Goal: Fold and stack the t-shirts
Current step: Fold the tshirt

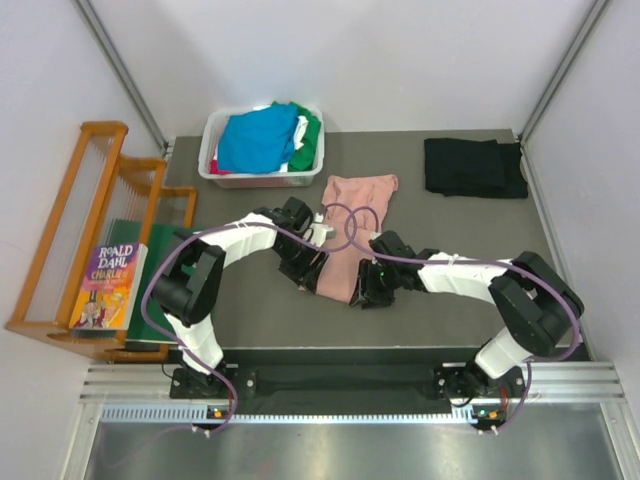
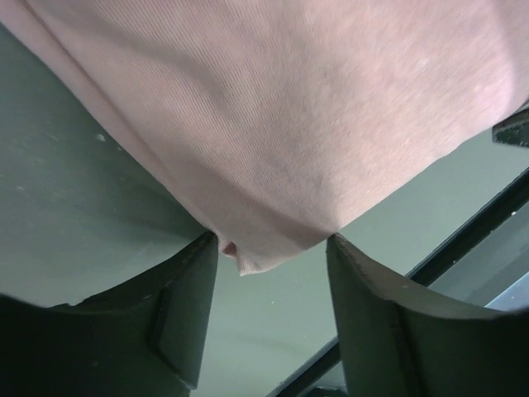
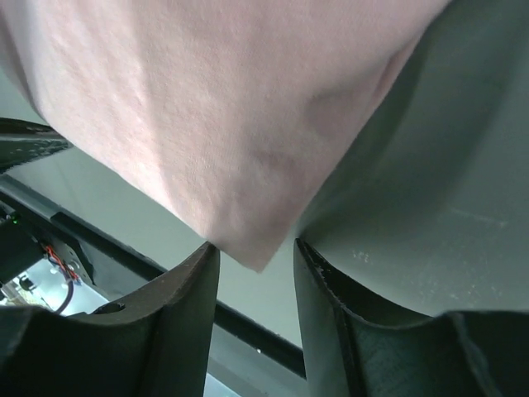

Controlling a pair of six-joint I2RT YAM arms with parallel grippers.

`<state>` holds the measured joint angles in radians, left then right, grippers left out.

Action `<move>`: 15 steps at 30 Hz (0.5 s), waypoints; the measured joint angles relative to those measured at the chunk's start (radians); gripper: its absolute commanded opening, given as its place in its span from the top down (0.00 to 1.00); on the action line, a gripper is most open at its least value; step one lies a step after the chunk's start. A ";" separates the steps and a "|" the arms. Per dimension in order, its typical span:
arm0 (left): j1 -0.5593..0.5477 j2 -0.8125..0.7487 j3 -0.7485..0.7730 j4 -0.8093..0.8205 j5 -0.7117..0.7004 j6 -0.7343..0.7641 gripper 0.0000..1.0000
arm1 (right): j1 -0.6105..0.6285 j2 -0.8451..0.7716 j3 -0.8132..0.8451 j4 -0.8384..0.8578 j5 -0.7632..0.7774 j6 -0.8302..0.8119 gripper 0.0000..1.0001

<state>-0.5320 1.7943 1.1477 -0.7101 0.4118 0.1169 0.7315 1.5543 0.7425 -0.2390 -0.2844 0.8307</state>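
The left gripper (image 2: 273,241) stands with jaws fairly wide apart around one near corner of the dusty-pink t-shirt (image 2: 314,107), not clamped on it. The right gripper (image 3: 253,246), jaws narrower but apart, straddles the other near corner. The shirt stretches ahead of both on the table (image 1: 250,310). A black t-shirt (image 1: 474,167) lies well beyond the right gripper, and a white bin (image 1: 212,160) of coloured t-shirts (image 1: 258,138) sits beyond the left.

Left arm (image 1: 235,240): bent at the elbow, stretched toward the frame centre.
Left gripper (image 1: 308,262): pointed down, jaws held apart.
Right arm (image 1: 460,272): extended leftward from the lower right.
Right gripper (image 1: 366,284): lowered, jaws kept parted.
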 measured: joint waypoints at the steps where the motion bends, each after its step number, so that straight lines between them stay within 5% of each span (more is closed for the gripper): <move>1: 0.000 0.000 -0.007 0.001 0.002 0.000 0.43 | 0.000 0.003 0.002 0.005 -0.001 0.000 0.59; 8: 0.000 0.000 -0.026 0.011 0.018 0.002 0.53 | 0.000 0.035 0.032 0.014 -0.001 -0.002 0.62; 15: 0.000 0.014 -0.033 0.043 0.021 0.010 0.98 | 0.000 0.039 0.039 0.011 0.000 -0.009 0.75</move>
<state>-0.5320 1.8088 1.1149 -0.6666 0.4328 0.1265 0.7315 1.5932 0.7818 -0.2276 -0.2840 0.8215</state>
